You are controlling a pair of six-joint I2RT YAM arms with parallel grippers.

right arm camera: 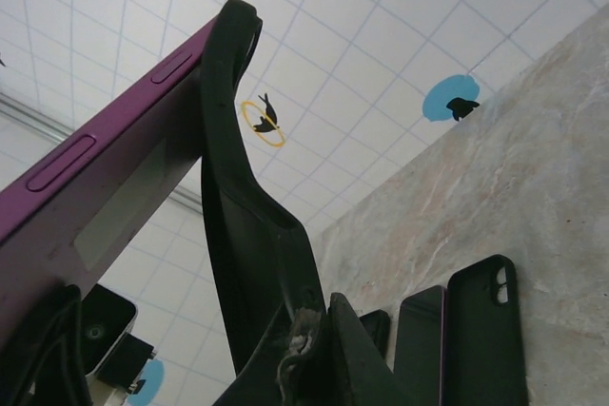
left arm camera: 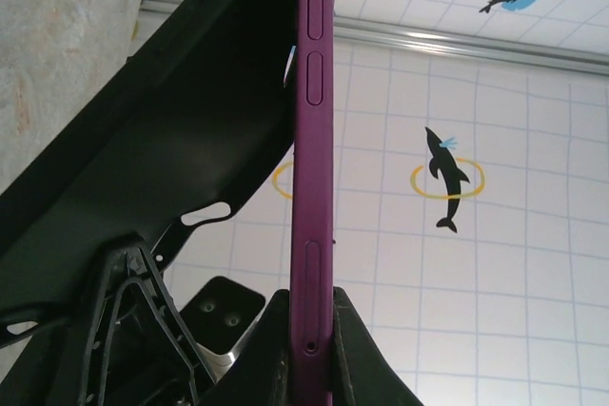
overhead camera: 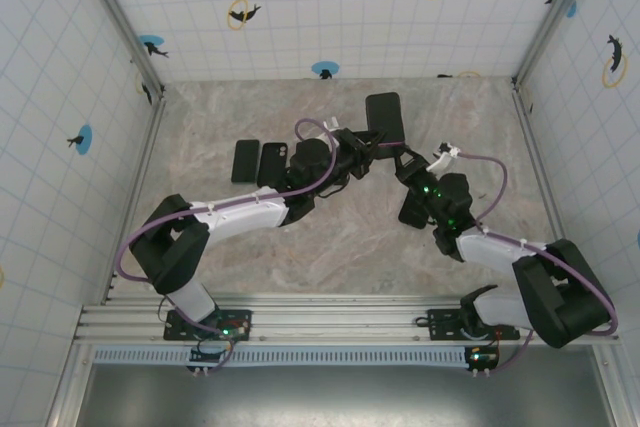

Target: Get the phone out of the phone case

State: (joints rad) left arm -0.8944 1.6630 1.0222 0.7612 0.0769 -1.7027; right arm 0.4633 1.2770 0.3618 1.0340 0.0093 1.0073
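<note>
A purple phone (left arm camera: 312, 140) stands edge-on, and my left gripper (left arm camera: 309, 297) is shut on its lower end. The black phone case (left arm camera: 143, 168) is bent away from the phone on the left and still hooks over its far end. In the right wrist view the phone (right arm camera: 95, 197) is at the left, and the case (right arm camera: 252, 235) curves down from the phone's top corner. My right gripper (right arm camera: 314, 335) is shut on the case's lower edge. From above, the left gripper (overhead camera: 368, 150) and the right gripper (overhead camera: 402, 159) meet over the middle of the table.
A black case (overhead camera: 245, 160) and another dark phone (overhead camera: 270, 162) lie flat on the marble table left of the left arm's wrist. They also show at the bottom right of the right wrist view, the case (right arm camera: 485, 330) beside the phone (right arm camera: 419, 349). Tiled walls enclose the table.
</note>
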